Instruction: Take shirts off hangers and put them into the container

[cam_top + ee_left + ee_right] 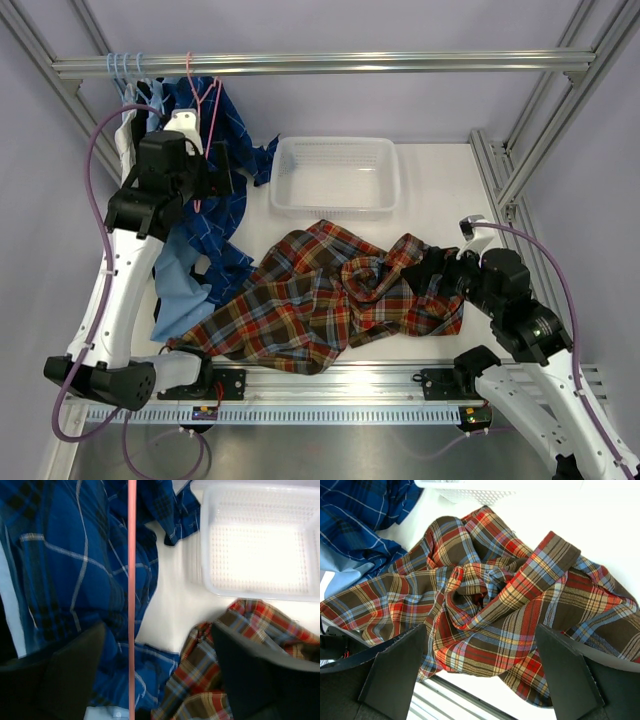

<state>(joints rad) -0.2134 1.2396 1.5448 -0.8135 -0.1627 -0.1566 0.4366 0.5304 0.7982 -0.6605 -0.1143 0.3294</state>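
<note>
We identify the left arm (113,290) and the right arm (525,410) by white link shells and black joint housings, each carrying a purple cable (90,165) outside the links and ending in two flat, matte black fingers (395,675).

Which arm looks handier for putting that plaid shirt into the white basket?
Likely the right. The right gripper, open, hovers directly over the plaid shirt on the table. The left gripper, also open, is up by the pink hanger and dark blue shirt.
</note>
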